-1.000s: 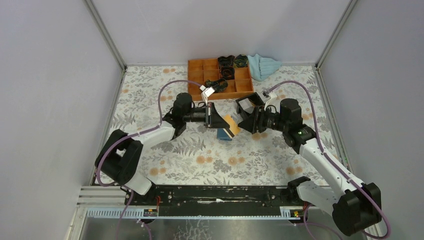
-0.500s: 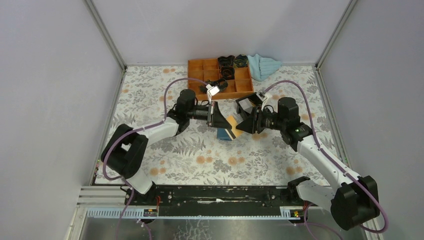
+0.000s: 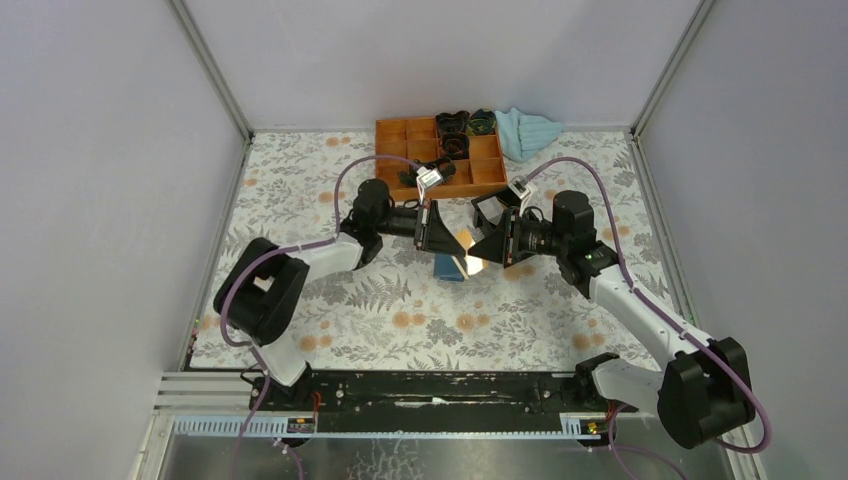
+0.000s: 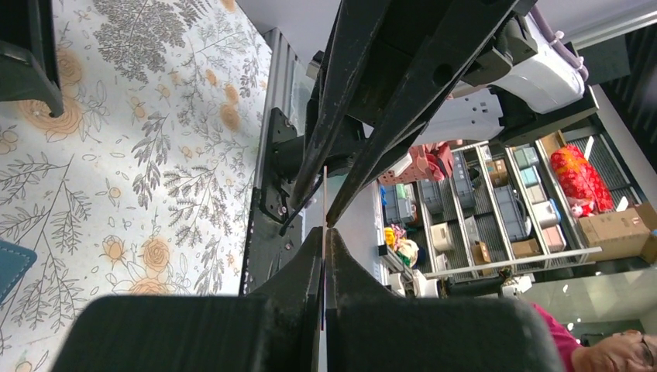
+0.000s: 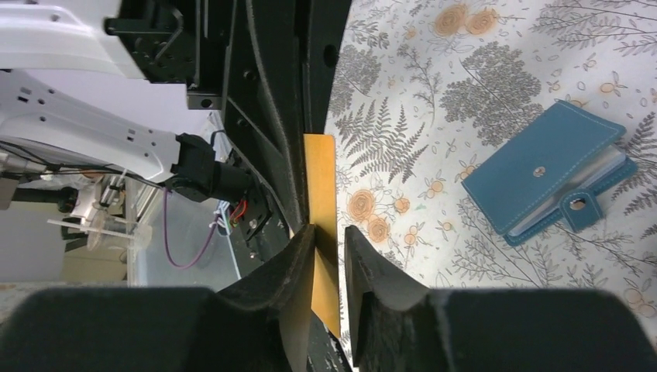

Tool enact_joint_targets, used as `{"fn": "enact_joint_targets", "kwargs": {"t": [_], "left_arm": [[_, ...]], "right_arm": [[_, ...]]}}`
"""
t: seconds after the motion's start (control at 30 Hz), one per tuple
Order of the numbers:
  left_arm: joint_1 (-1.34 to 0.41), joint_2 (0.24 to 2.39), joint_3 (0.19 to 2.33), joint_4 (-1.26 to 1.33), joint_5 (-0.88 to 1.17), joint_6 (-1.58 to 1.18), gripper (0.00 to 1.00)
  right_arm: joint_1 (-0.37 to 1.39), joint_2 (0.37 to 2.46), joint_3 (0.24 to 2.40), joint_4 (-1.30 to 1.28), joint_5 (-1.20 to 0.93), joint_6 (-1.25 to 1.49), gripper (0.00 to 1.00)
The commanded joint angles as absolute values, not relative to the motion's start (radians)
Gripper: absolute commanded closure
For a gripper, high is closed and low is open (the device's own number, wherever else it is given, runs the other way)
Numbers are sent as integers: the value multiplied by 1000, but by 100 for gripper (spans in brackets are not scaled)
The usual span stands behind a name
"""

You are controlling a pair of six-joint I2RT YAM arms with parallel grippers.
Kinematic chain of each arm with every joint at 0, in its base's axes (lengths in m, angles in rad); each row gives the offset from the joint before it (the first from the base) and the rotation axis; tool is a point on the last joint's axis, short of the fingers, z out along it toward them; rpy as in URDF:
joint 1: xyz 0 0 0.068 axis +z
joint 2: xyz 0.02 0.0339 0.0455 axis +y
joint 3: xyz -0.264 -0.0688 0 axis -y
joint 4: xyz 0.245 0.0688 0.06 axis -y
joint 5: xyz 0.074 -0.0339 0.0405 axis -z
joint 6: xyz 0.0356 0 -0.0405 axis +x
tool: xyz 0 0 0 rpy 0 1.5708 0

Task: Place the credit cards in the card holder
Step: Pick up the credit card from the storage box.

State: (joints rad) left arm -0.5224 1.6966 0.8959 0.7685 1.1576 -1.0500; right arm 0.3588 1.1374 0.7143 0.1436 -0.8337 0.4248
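Above the card holder (image 5: 542, 167), the left gripper (image 4: 324, 232) clamps the orange card (image 5: 321, 178). The right gripper (image 5: 329, 232) straddles it, jaws apart.

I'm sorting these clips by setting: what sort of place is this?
Probably a robotics lab test cell: plain grey walls enclose a floral-covered table, and storage shelves full of bins stand beyond it.

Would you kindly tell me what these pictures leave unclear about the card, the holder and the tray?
- Card print: the left wrist view shows only its edge, the right wrist view a narrow plain strip, and the top view has glare.
- Holder contents: its cover hides them; from above the card overlaps it.
- Dark items in the tray: too small in the top view.
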Motion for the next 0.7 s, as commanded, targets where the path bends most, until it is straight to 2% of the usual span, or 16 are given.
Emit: {"fn": "enact_joint_targets", "kwargs": {"t": [0.0,0.1,0.17,0.23,0.37,0.43,0.6,0.67], "left_arm": [[-520,1729,919,998,1219,-1176,100],[-518,1753,925,1088,1232,-1247,100],[-517,1768,925,1153,1238,-1295,100],[-511,1778,920,1193,1232,-1322,99],[-478,1761,881,1158,1186,-1297,76],[-461,1727,864,1049,1147,-1222,67],[-445,1637,887,567,965,-885,57],[-444,1617,888,482,880,-842,55]], "right_arm": [[356,1147,705,226,-888,455,76],[355,1155,695,245,-900,463,87],[355,1160,684,272,-911,479,98],[355,1163,675,290,-918,492,100],[356,1153,664,302,-906,507,100],[355,1147,659,301,-894,514,100],[355,1100,642,275,-792,528,100],[356,1085,642,248,-736,525,100]]}}
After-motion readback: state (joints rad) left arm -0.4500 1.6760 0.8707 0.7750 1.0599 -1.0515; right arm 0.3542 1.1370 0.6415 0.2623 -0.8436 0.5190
